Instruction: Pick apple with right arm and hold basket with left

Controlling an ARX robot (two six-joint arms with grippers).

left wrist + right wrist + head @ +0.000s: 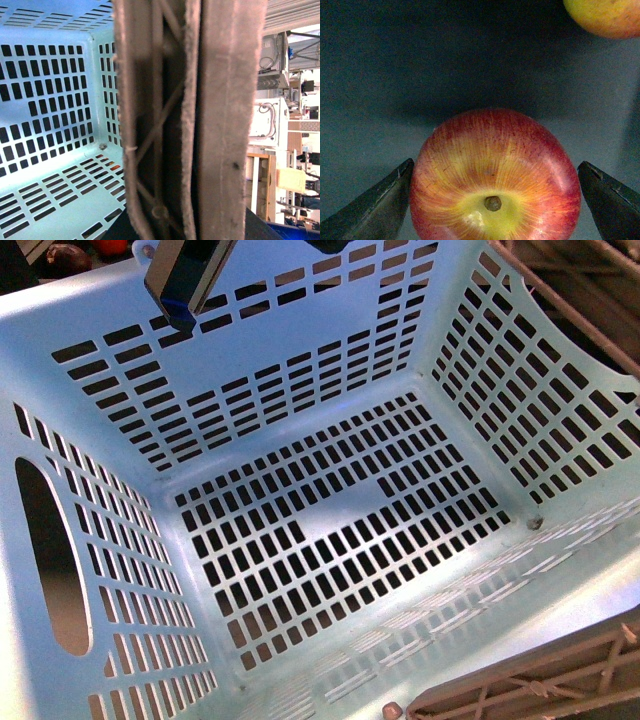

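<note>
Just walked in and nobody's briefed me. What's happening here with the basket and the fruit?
The right end effector is open around the apple, one finger on either side, not yet closed on it. The apple sits on a dark surface. The basket is empty. The left wrist camera looks closely at a brown crate wall beside the basket, and a grip on the basket cannot be seen.

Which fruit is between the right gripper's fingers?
The red apple with the yellow stem dimple; both fingers flank it. The other, yellow-orange fruit lies apart, outside the fingers.
</note>
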